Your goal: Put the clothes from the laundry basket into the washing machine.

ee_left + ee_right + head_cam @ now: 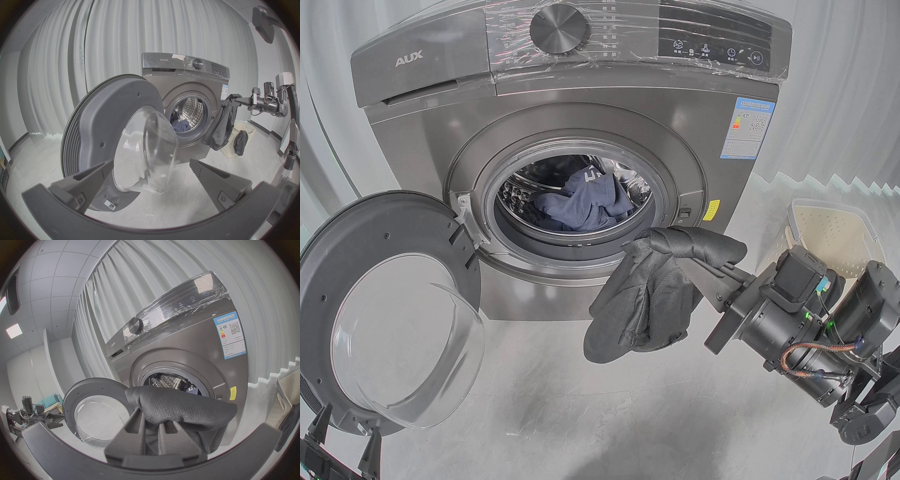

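Black garment (650,294) sits centre-right of the head view, clamped in the right gripper (153,427), whose 2 fingers are clenched on 1 end of the cloth. The rest hangs down in a long fold, in front of the lower right rim of the drum opening (575,194) and not yet inside. A navy garment (587,200) already lies in the drum, mid-frame. The washing machine (425,144) fills the upper half, w/ its door (381,250) swung fully open at lower left. The laundry basket (837,231) stands at the right edge, beside the machine, and the left wrist view shows 1 more dark item (240,142) draped over its rim. The left gripper (150,162) is at lower left near the door, fingers spread, holding nothing.

Risks, as I judge them:
- The hanging tail is lower than the opening's bottom lip, so pushing straight in could snag it on the seal or leave it trailing outside.
- Releasing too early would drop it to the floor.
- The grip is on 1 end only, so the cloth may slip free if it drags on the rim.
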